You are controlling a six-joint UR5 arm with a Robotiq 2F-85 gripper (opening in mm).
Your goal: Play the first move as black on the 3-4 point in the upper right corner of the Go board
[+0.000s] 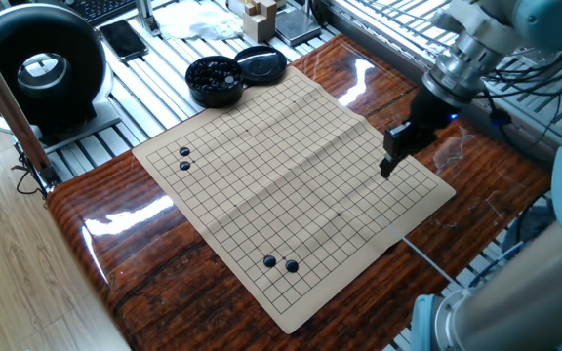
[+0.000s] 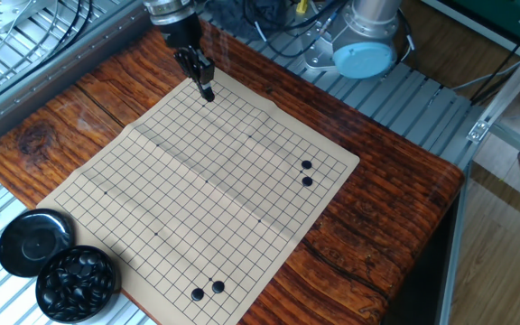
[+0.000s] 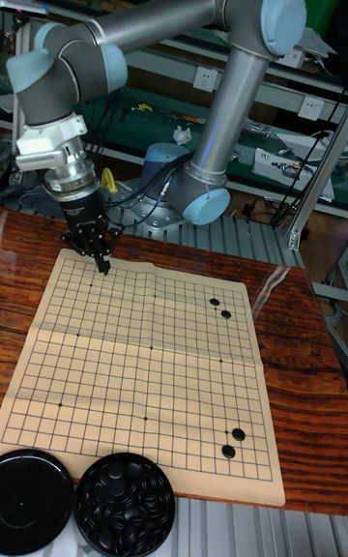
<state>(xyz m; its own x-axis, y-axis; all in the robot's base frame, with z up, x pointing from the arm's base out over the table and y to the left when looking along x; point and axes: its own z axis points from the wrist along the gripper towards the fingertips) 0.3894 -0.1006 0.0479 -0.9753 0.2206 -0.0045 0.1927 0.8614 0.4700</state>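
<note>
Over the Go board (image 3: 145, 373) corner: gripper (image 3: 101, 265) poised low.
Fingertips pinched nearly together; any black stone between them cannot be made out.

A glossy, lacquered wooden table (image 1: 144, 244) is overlaid by a matt, creased paper Go board (image 1: 291, 185); glossy black stones (image 2: 79, 280) are held in a smooth black bowl (image 2: 48, 302).

A Go board (image 3: 145, 364) lay flat on the desk (image 3: 300, 373). Two pairs of stones sat on it: one pair (image 3: 220, 307) near its far right side, another (image 3: 233, 443) near its front right corner. A bowl of stones (image 3: 126, 504) and its lid (image 3: 34, 502) stood side by side at the front edge. The claw (image 3: 102, 265) hung over the far left corner.
</note>
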